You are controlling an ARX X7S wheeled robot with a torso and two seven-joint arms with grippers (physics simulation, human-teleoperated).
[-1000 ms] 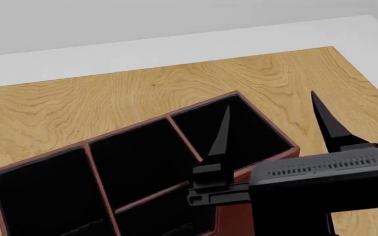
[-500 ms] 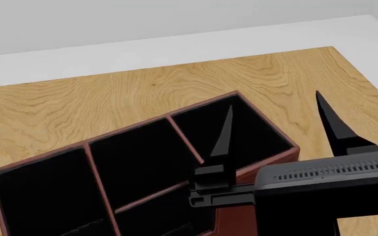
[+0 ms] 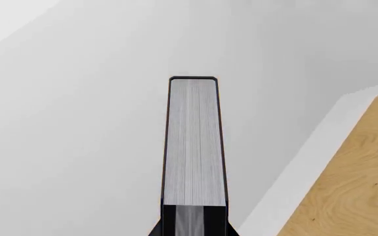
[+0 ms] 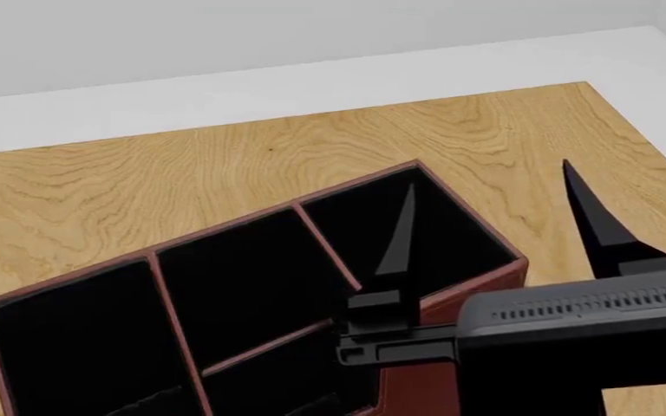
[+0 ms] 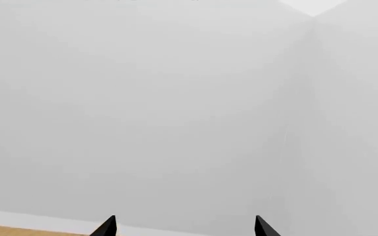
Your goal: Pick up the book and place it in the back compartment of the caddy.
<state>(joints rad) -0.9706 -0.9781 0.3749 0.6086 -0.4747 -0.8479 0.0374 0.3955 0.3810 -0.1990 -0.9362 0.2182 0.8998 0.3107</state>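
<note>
The right claw [image 4: 489, 221] sits at the lower right of the head view, its two black tapered fingers spread wide and pointing up the frame with nothing between them. One finger [image 4: 397, 234] lies over the rightmost cell of the caddy [image 4: 252, 269]; the other finger stands over bare wood just right of the box. In the right wrist view only the two tips show at the bottom edge, apart, against a pale wall.

The left claw [image 3: 194, 223] appears only in its own wrist view, at the bottom centre, pinching the book [image 3: 193, 142] by its lower end. The book's white page edge faces the camera between thin dark covers and runs up the middle of the frame against the grey wall.

The caddy rests on the wooden tabletop [image 4: 194, 173], filling the lower left and centre of the head view, its black cells split by red-brown dividers.
</note>
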